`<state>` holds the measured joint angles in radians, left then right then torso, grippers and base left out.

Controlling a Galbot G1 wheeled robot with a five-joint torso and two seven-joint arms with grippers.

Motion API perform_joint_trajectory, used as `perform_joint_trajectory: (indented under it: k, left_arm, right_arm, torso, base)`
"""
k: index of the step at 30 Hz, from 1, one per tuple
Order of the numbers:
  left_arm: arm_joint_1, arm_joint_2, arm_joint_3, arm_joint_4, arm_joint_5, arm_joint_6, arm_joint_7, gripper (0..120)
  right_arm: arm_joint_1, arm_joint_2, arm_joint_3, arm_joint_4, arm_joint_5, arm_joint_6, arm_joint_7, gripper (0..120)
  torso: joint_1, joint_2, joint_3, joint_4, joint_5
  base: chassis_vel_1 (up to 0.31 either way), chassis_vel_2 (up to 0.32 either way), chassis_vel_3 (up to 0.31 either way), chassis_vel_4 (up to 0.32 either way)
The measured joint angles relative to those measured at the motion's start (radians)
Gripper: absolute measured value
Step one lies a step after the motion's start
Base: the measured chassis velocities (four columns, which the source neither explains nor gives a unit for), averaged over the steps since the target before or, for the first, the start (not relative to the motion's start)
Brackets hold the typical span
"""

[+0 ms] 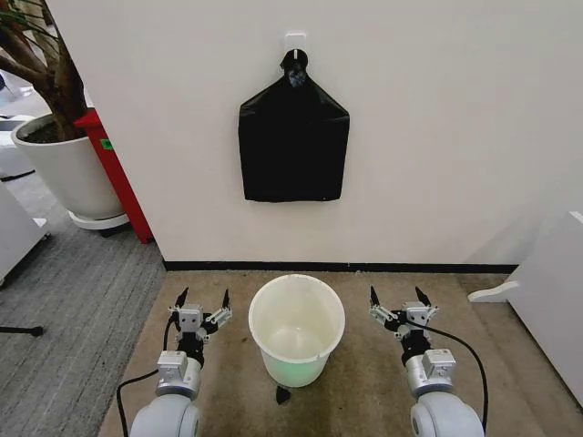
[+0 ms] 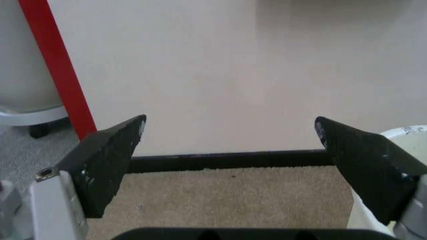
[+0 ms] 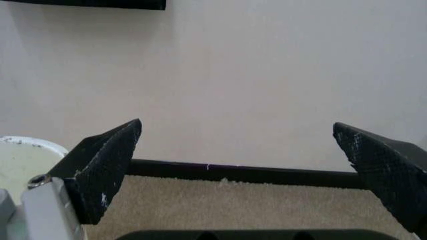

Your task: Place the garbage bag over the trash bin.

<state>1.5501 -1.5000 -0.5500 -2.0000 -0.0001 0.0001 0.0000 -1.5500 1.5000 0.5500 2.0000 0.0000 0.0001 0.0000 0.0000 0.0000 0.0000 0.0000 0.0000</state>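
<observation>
On the tan carpet at the foot of a cream wall, three things sit in a row, told here from left to right. First, the left tool [image 1: 202, 299] hovers low just beside the bin, its two black fingers spread wide apart and holding nothing; its wrist view looks between those fingers at the wall's black baseboard [image 2: 227, 160], with a red post [image 2: 57, 70] off to one side. Next, in the middle, stands the trash bin [image 1: 297, 330], a small round bucket of pale white-green plastic that narrows toward its base and has a rolled rim. It is upright, bare and unlined. It will likely be light and easy to nudge, so it could slide on the carpet if pushed. Last, the right tool [image 1: 401, 299] mirrors the left on the bin's other side, also spread open and empty.

Well above the bin, the garbage bag [image 1: 293, 137] hangs flat against the wall from a small white hook [image 1: 294, 43], gathered into a knot at the top and widening into a black rectangle below. It looks thin and glossy, so it should be very light, limp and somewhat slippery. A sensible hold would be a pinch on a lower corner or along the bottom edge, one tool on each side, since the film will crumple and sag wherever it is unsupported.

Far left, beside the red post, a white plant pot [image 1: 59, 168] holds a tree.
</observation>
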Motion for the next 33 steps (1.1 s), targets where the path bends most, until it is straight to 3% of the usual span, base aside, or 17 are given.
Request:
perform_joint_trajectory:
  k: [33]
  left_arm:
    - [0.0,0.0,0.0,0.0,0.0,0.0,0.0,100]
  right_arm:
    - [0.0,0.0,0.0,0.0,0.0,0.0,0.0,100]
  torso:
    - [0.0,0.0,0.0,0.0,0.0]
  base:
    - [0.0,0.0,0.0,0.0]
